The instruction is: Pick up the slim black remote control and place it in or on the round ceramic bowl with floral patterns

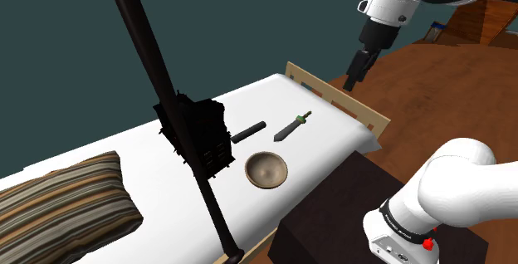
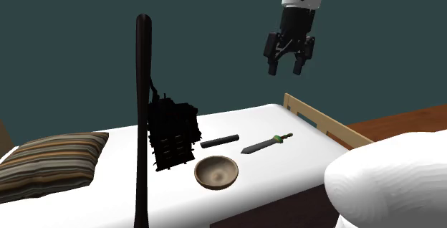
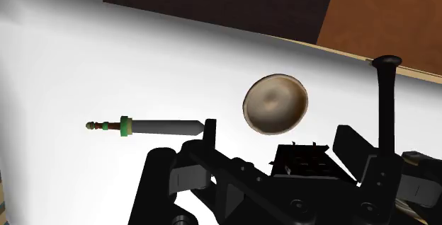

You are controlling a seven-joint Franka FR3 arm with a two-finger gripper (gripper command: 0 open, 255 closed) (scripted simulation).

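White arm [image 1: 465,188], black end effector [image 2: 287,69]

The slim remote control [image 1: 248,131] is black, the bed sheet [image 1: 328,142] white. The round bowl [image 1: 266,171] is mottled beige-brown. The flat pillow [image 1: 62,204] carries brown, tan and grey stripes. The slender grey dagger [image 1: 293,127] has a green guard.

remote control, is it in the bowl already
No, the slim black remote control lies flat on the white bed, apart from the empty bowl.
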